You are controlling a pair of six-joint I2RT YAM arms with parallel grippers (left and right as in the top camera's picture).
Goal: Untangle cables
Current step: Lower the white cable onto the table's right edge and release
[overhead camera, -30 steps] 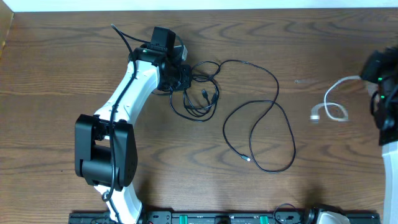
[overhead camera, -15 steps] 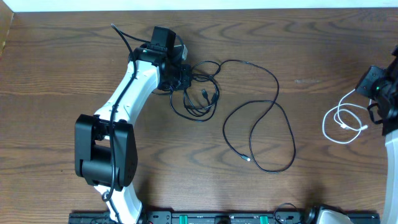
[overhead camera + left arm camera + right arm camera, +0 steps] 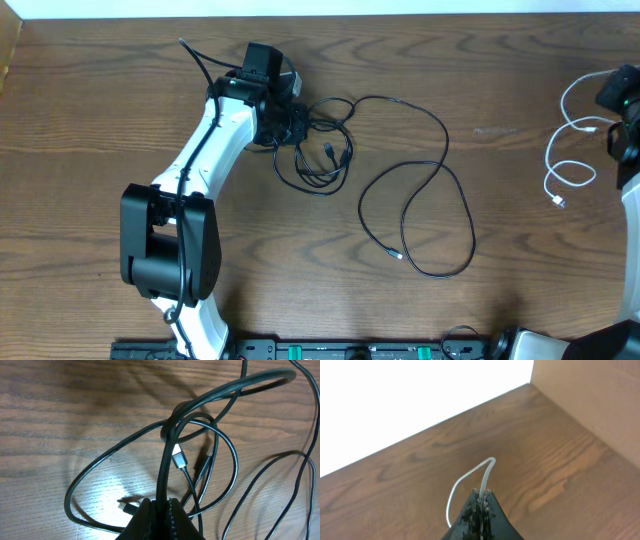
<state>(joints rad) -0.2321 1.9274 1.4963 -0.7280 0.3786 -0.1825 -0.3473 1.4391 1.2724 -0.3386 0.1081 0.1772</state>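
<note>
Black cables (image 3: 318, 150) lie knotted in small overlapping loops left of centre on the wooden surface (image 3: 120, 100). From that knot, one long strand (image 3: 470, 235) runs out to the right in a wide, open loop. I have my left end effector (image 3: 160, 506) pressed together on a thick black strand that rises from the knot, with small plug ends lying just beside it. White cable (image 3: 491, 460) sits well apart at the far right edge, trailing in loose curls. My right end effector (image 3: 481, 498) pinches it partway along.
</note>
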